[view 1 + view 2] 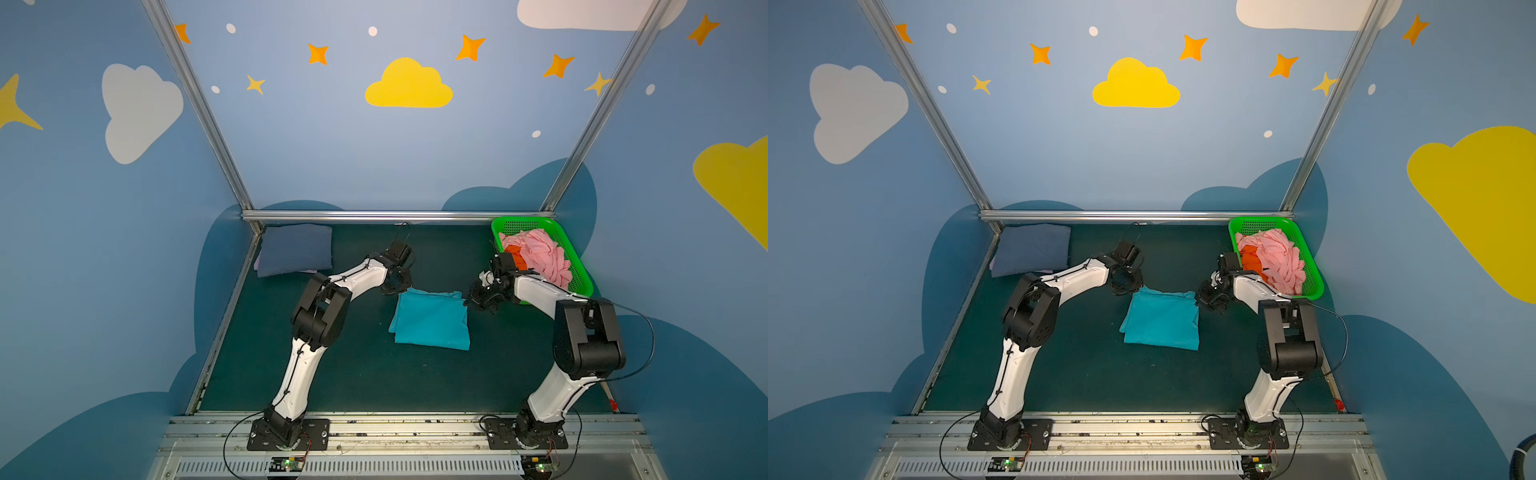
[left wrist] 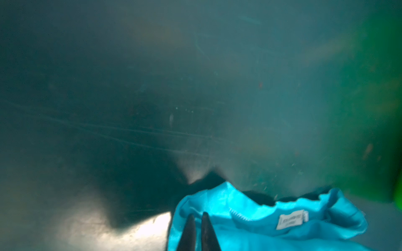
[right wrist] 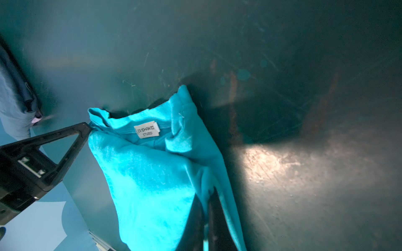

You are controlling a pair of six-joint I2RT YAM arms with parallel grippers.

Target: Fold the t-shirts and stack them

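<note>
In both top views the teal tee (image 1: 430, 322) lies mid-frame. The left claw (image 2: 198, 218) and right claw (image 3: 205, 203), both closed, pinch its upper-left and upper-right corners, and the cloth extends below them.

Even light is filling both edge-bowed top views, while the wrist views are looking dim and hazy, glare shining on the mat (image 3: 267, 165) beside deep shadows.

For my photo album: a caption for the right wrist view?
Right gripper shut on the teal t-shirt, neck label showing.
</note>
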